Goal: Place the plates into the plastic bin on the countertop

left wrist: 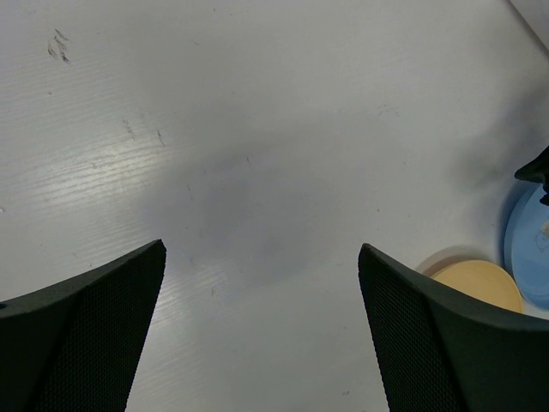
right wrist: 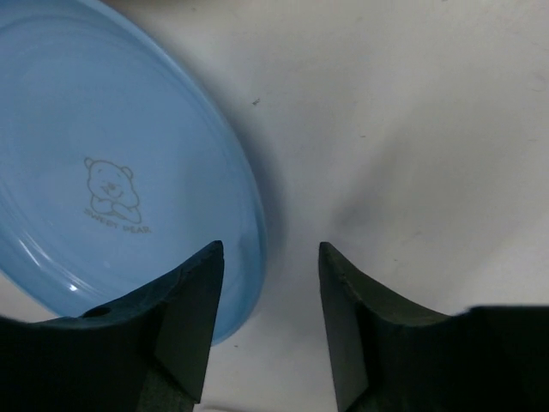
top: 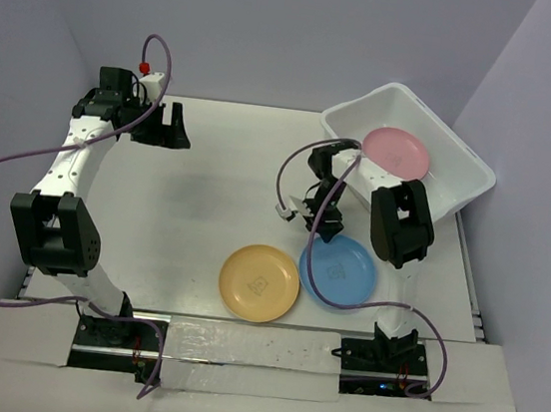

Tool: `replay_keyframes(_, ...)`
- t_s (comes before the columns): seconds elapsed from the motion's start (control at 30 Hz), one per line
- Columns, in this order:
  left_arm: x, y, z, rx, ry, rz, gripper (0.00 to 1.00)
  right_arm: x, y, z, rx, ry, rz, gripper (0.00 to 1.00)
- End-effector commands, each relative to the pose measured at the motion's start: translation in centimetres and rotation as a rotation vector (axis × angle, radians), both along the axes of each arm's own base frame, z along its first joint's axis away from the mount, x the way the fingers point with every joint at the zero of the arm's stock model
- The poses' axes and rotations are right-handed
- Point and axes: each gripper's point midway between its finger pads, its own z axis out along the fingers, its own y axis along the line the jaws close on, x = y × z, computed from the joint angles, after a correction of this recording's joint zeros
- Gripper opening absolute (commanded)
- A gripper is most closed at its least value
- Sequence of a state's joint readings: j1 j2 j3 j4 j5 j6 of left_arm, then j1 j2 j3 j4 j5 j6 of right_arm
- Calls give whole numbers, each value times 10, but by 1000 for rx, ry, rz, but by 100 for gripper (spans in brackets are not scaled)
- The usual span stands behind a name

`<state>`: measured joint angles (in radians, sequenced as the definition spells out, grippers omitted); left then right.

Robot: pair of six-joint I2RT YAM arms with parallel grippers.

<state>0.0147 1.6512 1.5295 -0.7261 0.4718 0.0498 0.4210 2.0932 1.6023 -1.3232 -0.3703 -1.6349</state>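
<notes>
My right fingers (right wrist: 193, 292) stand narrowly apart, astride the blue plate's (right wrist: 111, 154) rim on the counter (right wrist: 412, 129), not yet gripping. A yellow plate (top: 259, 281) lies just beside it. A pink plate (top: 396, 150) lies in the bin (top: 367, 117). My right arm (top: 404, 227) hangs between the blue plate and the bin. My left fingers (left wrist: 86, 343) gape wide, well apart.

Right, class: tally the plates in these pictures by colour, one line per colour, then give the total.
pink plate: 1
blue plate: 1
yellow plate: 1
Total: 3
</notes>
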Motion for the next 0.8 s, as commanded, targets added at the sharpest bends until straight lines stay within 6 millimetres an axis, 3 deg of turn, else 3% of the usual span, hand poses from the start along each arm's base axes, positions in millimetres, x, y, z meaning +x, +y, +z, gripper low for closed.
replay_keyframes(0.0,-2,6,13,22,-44,6,99,-27,-14,0,-64,88,12,49)
replay_keyframes(0.13,1,6,11,24,-39,7,99,-32,-18,-8,-94,105,-8,38)
replay_keyframes(0.2,2,6,11,23,-38,4,99,-31,-22,-12,-121,102,-18,28)
replay_keyframes(0.33,7,5,11,17,-40,-1,99,-27,-26,-12,-137,72,-26,10)
replay_keyframes(0.4,9,4,9,14,-36,-3,99,-23,-30,-7,-142,51,-31,6)
replay_keyframes(0.5,14,3,11,8,-46,-8,99,-7,-38,16,-137,7,-66,0)
replay_keyframes(0.57,17,2,11,0,-48,-11,99,11,-37,45,-84,-49,-113,0)
replay_keyframes(0.67,23,0,8,-17,-48,-7,99,35,-26,91,24,-181,-174,0)
replay_keyframes(0.77,28,1,5,-26,-49,19,99,45,-12,127,118,-259,-225,0)
